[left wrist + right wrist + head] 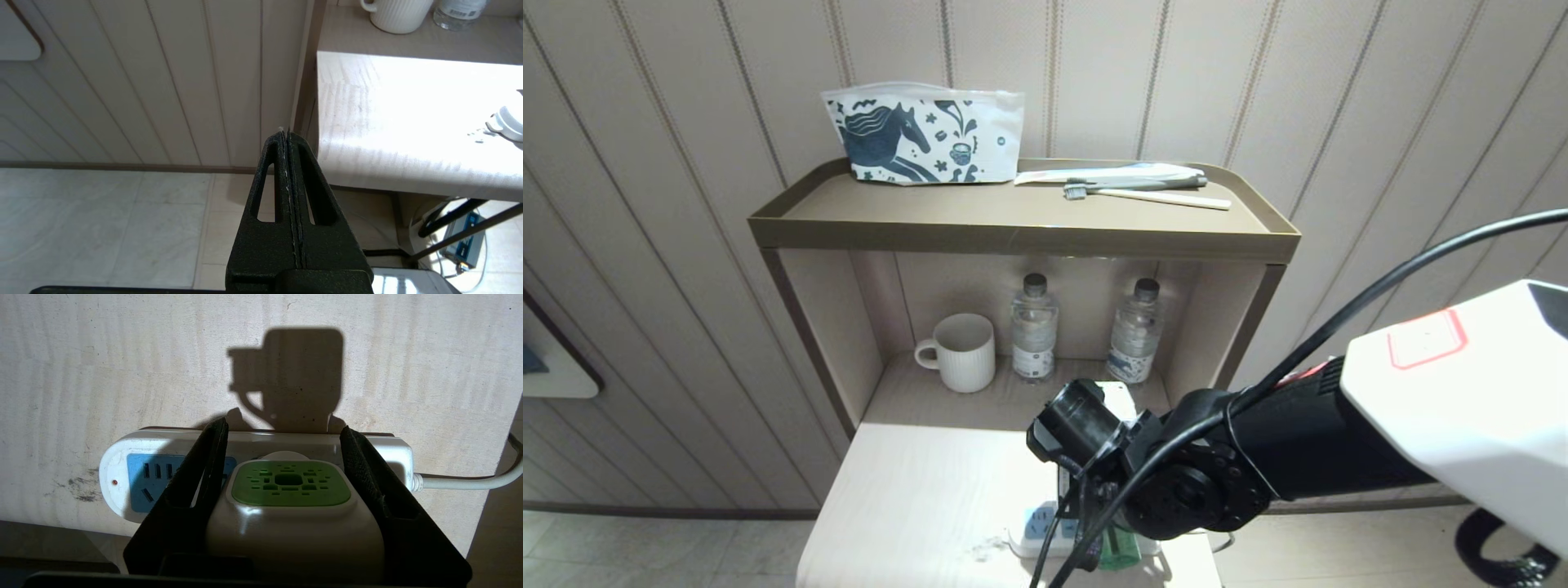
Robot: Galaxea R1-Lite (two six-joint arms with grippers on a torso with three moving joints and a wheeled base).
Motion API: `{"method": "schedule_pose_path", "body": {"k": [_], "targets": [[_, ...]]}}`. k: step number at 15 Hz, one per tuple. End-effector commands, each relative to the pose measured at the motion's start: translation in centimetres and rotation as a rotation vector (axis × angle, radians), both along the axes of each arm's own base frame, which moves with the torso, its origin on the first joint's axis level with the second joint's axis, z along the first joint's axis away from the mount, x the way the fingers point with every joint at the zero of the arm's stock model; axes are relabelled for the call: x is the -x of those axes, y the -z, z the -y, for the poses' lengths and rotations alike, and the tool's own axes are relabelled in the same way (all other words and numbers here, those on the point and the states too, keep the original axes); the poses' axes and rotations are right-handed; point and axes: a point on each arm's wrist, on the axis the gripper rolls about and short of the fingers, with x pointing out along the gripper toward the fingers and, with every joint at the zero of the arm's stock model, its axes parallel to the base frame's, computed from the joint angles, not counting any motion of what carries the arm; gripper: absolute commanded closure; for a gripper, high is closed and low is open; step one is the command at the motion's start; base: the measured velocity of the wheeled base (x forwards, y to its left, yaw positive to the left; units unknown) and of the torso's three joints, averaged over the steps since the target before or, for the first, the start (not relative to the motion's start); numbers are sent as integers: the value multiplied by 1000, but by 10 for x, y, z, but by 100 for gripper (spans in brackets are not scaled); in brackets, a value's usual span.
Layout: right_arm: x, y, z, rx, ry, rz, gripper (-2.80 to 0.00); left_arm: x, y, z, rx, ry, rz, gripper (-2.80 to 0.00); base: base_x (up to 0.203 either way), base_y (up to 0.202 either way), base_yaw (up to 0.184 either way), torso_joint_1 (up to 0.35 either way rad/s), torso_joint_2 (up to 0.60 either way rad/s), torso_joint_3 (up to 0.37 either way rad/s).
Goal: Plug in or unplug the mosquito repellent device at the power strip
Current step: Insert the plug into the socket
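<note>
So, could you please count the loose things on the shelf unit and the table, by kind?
Pouch: 1
Toothbrush: 1
Toothpaste tube: 1
Mug: 1
Water bottles: 2
Power strip: 1
Mosquito repellent device: 1
Total: 8

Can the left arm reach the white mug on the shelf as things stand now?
Probably yes. The left tool hangs shut beside the table, and the mug stands at the left of the open shelf with bare tabletop before it. The right tool works farther right, at the mosquito repellent device.
</note>
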Motion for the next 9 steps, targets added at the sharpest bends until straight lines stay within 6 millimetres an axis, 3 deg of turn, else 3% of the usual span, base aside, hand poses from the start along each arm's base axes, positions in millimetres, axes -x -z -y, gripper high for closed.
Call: {"method": "schedule_pose_path", "body": {"k": [1,9], "targets": [[-1,0,-2,2,-7,5,0,0,0,0,0,0,-3,0,0,0,0,0,0,0],[1,-1,1,3,4,14,0,0,0,0,0,0,-3,0,0,0,0,0,0,0]]}}
